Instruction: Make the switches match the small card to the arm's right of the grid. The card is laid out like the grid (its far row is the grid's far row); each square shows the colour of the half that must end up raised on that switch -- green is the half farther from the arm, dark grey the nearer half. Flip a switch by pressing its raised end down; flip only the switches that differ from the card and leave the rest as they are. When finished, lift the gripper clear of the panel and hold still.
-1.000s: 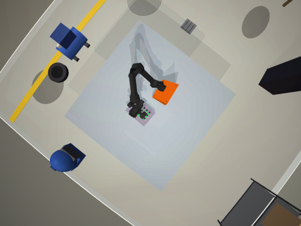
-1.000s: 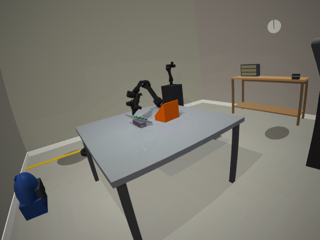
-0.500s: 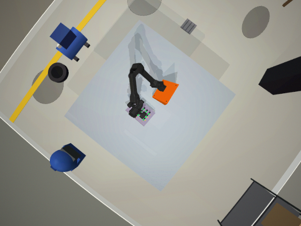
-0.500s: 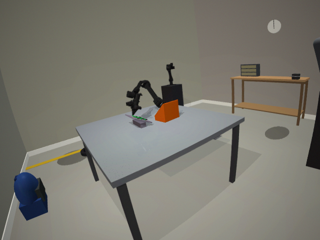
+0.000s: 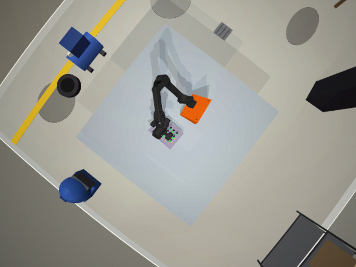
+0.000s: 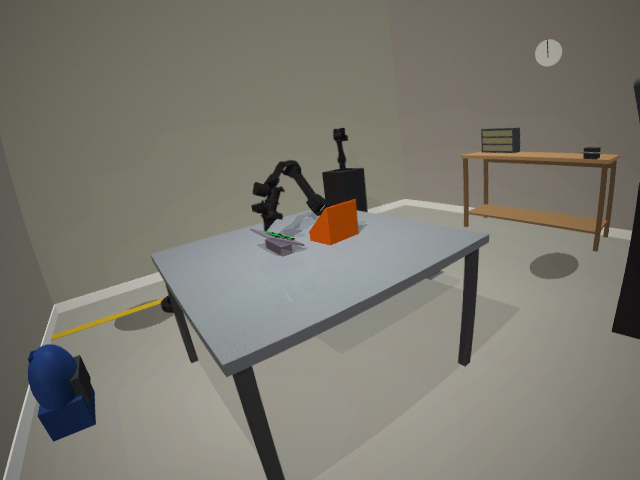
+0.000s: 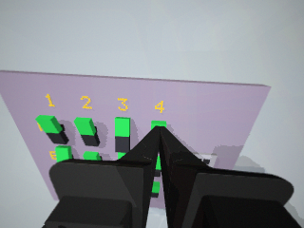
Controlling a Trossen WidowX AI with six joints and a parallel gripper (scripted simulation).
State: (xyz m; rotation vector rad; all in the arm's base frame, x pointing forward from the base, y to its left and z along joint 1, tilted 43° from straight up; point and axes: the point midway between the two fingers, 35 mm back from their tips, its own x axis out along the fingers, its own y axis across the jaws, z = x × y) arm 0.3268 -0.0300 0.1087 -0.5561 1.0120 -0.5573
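Note:
A lilac switch panel [image 7: 204,106] [image 5: 170,144] [image 6: 281,249] lies tilted on the table, with columns numbered 1 to 4 in yellow. In the wrist view the far row shows switch 1 [image 7: 51,128], switch 2 [image 7: 86,130] and switch 3 [image 7: 122,134], each green on the far half and dark grey on the near half. My gripper [image 7: 159,130] [image 5: 159,132] [image 6: 267,226] is shut and empty, its tips pointing at the far-row switch 4 [image 7: 159,123], whose green end shows just beyond them. A second row [image 7: 63,153] is partly hidden by the fingers. A small pale card [image 7: 207,159] peeks out right of the fingers.
An orange wedge block [image 5: 197,108] [image 6: 336,222] stands close behind the panel by the arm's base. The grey table [image 6: 289,304] carries both. On the floor are a blue machine [image 5: 82,48], a black tyre [image 5: 68,85] and a blue helmet-like object [image 5: 75,188] [image 6: 54,379].

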